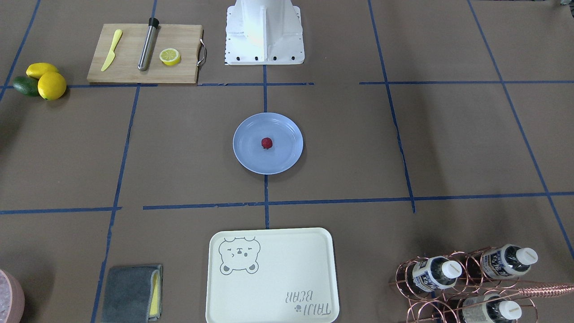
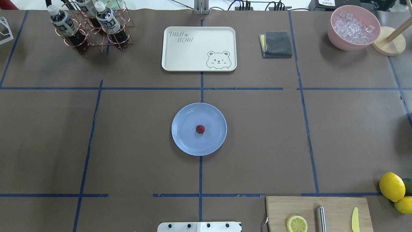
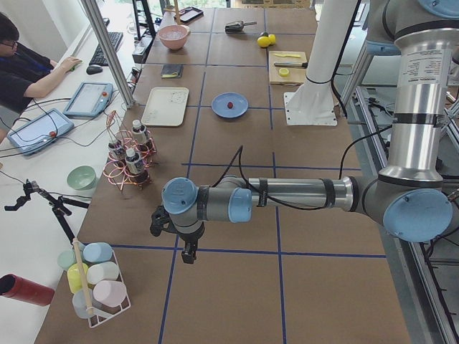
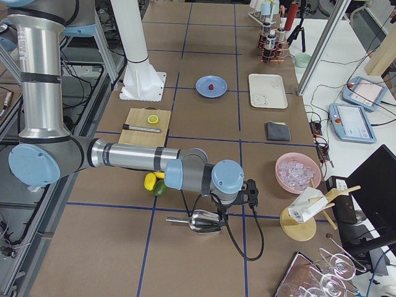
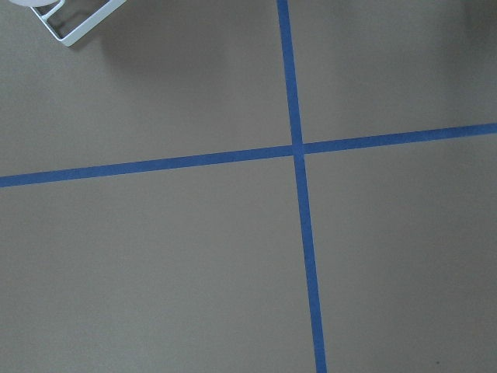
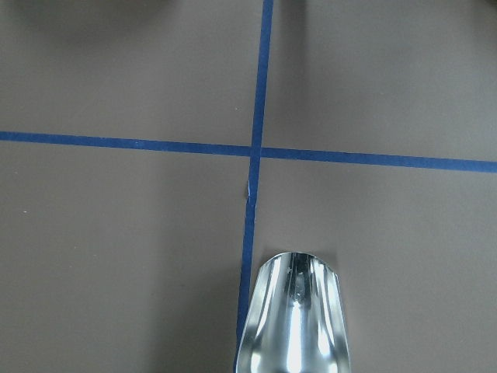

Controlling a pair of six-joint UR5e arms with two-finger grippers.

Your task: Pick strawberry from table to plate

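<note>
Closest to the front camera sits the tray [image 1: 278,269]; beyond it the strawberry [image 1: 267,143] lies on the plate [image 1: 249,157], so the task looks done, no further grasp needed. Only the side views show the left claw [image 3: 189,256] and right claw [image 4: 252,197], well apart from it; open or closed, I cannot tell.

Brown table [image 6: 116,256] is seen from straight above. Two blue tape lines [image 6: 256,151] are crossed a little above frame centre, one near-horizontal and one near-vertical. A shiny metal scoop [image 6: 295,318] is seen at the bottom edge, cut off by the frame, rounded end pointed up. Its left side is laid over the vertical line. A soft shadow [image 6: 85,15] is seen top left.
</note>
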